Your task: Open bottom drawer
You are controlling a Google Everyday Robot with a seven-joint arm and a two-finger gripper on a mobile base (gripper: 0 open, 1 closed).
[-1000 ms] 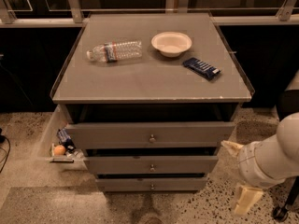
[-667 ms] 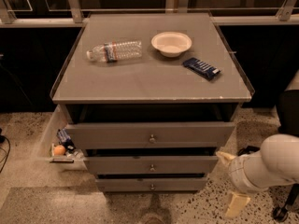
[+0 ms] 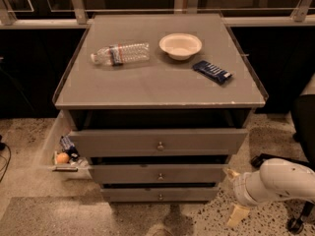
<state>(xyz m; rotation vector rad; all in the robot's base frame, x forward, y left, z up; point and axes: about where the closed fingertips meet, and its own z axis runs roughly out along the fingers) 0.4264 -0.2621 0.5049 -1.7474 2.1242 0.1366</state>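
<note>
The bottom drawer (image 3: 160,194) is the lowest and narrowest of three grey fronts on the cabinet, with a small round metal knob (image 3: 160,196) at its centre. It stands pushed in further than the two drawers above it. My gripper (image 3: 234,195) is at the lower right, low near the floor, just right of the cabinet's lower corner. Its cream fingers (image 3: 238,215) point left and down, apart from the drawer. It holds nothing.
The top drawer (image 3: 160,141) and middle drawer (image 3: 160,173) stick out slightly. On the cabinet top (image 3: 147,85) lie a plastic bottle (image 3: 120,53), a white bowl (image 3: 180,45) and a dark snack packet (image 3: 212,72). A side bin (image 3: 64,154) with an orange stands at the left.
My arm has swung down and to the left, from the right edge toward the cabinet's lower right corner. The drawers have not moved.
</note>
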